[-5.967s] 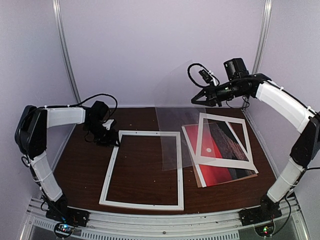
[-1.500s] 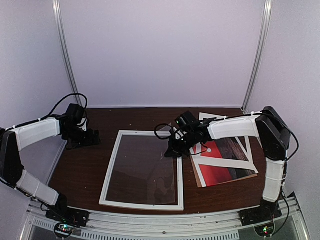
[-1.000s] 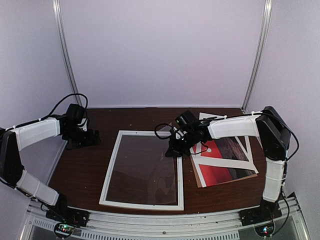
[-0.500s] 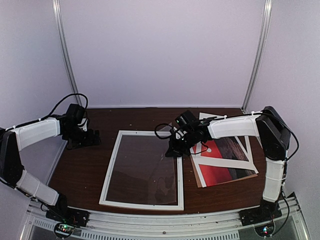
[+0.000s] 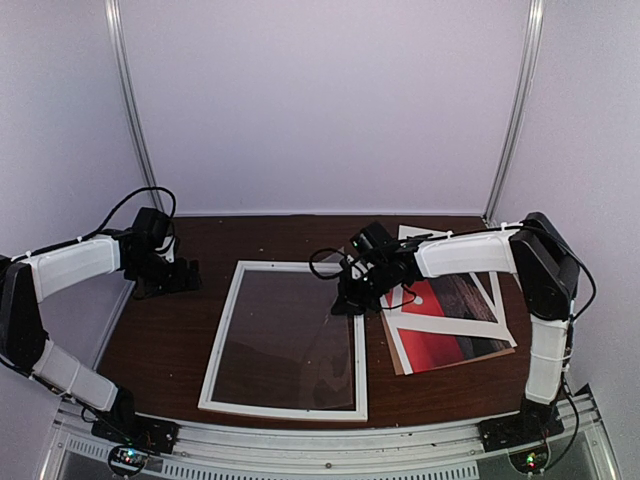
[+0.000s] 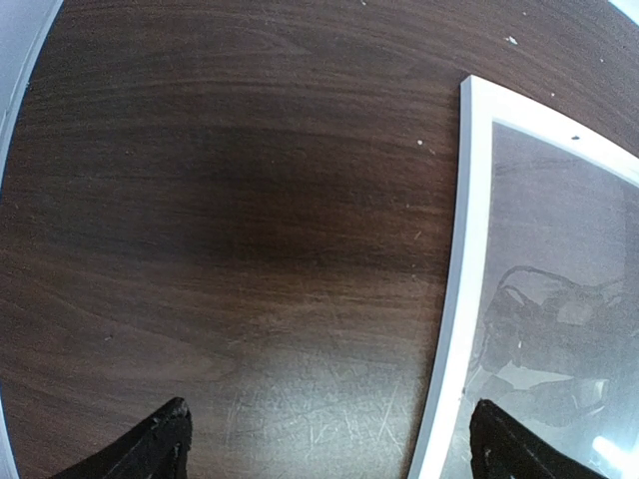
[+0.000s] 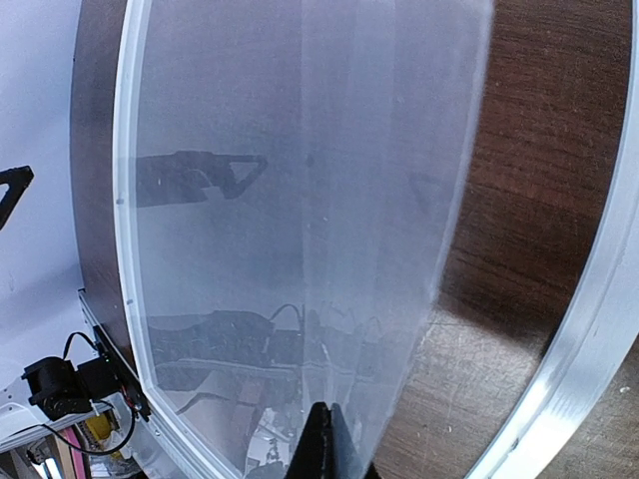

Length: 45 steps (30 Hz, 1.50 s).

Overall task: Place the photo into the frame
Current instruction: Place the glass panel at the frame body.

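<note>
1. Lying flat at the middle of the tabletop (image 5: pixel 165 340): frame (image 5: pixel 215 350), white and thin-railed, with a clear sheet (image 5: pixel 290 330) inside it. In the right wrist view the sheet's right edge stands apart from the frame's rail, with bare wood between.
2. Photo (image 5: pixel 420 345): to the right of the frame and outside it, partly covered by a white mat (image 5: pixel 445 322) lying askew on top.
3. Right gripper (image 5: pixel 345 300): jaws closed, tips low at the sheet near the frame's far right corner. Whether they pinch the sheet cannot be told.
4. Left gripper (image 5: pixel 185 277): jaws wide apart, holding nothing, low over bare tabletop just left of the frame.
5. Risk, sheet: if it is not seated square, the photo would likely ride on a raised edge and not drop in. A careless pull by the closed tips could drag it further off.
6. Risk, mat: it overlaps the photo, so a grab there may lift both, or only the mat.
7. Risk, photo: it is flat and thin on a hard surface. Fingers may slip off, crease a corner, or nudge the frame.
</note>
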Each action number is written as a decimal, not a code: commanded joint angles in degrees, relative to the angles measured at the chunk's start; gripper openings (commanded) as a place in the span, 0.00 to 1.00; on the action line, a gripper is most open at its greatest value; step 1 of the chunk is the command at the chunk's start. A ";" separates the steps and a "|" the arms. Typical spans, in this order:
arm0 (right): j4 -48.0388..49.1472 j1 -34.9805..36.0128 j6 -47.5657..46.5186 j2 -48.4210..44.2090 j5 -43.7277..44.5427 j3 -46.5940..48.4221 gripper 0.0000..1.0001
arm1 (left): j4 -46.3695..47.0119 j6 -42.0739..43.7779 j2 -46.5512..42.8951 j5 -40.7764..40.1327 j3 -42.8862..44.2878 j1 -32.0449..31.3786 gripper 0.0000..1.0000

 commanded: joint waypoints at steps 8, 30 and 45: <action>-1.35 -0.28 -1.78 1.01 0.24 1.61 0.00 | 2.16 0.05 -0.08 0.61 -0.30 -0.45 0.98; -2.26 -0.53 -2.75 1.62 0.06 1.86 0.00 | 2.15 0.09 0.16 0.74 -0.17 -0.54 0.98; -2.58 -0.53 -3.16 1.73 0.07 1.76 0.00 | 2.07 0.16 0.02 0.74 -0.12 -0.72 0.98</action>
